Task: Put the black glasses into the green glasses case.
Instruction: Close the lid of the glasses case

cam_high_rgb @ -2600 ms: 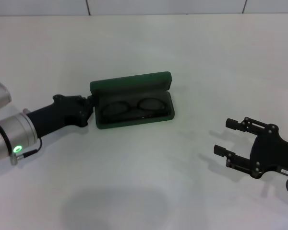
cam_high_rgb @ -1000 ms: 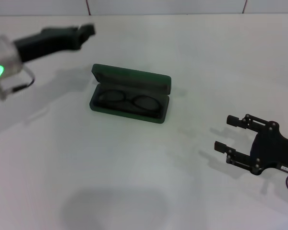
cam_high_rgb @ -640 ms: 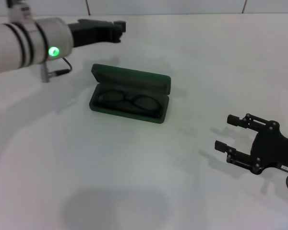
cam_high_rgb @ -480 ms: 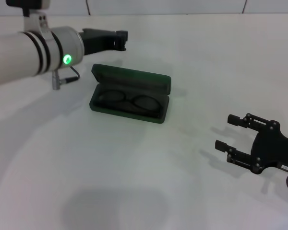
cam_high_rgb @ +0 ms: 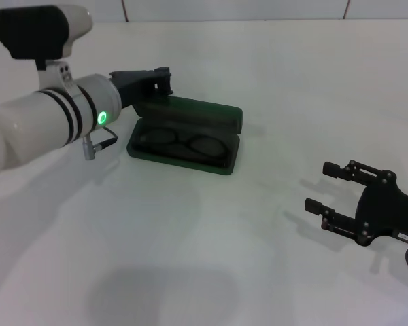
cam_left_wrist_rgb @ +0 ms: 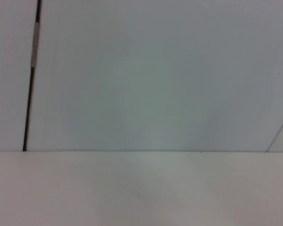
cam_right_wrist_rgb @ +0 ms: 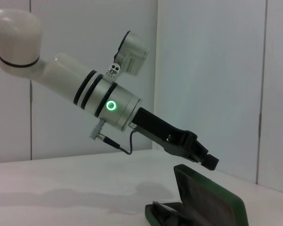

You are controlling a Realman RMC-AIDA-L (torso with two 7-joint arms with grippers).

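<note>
The right claw point(cam_high_rgb: 323, 187) hovers nearest over the white desk point(cam_high_rgb: 204, 258), fingers spread wide, holding nothing. Farther off, the green glasses case point(cam_high_rgb: 185, 136) lies open with the black glasses point(cam_high_rgb: 183, 142) inside. Behind its lid hovers the left claw point(cam_high_rgb: 164, 76); its opening can't be told.

left tool point(cam_right_wrist_rgb: 208, 161) above lid edge | green glasses case point(cam_right_wrist_rgb: 203, 202) open on table point(cam_right_wrist_rgb: 61, 188)

Left gripper point(cam_high_rgb: 164, 76) fingers end-on, spacing indeterminate, left corner of green glasses case point(cam_high_rgb: 190, 131) lid hidden behind it, right arm cut off by frame edge, case base cropped in right wrist view.
</note>
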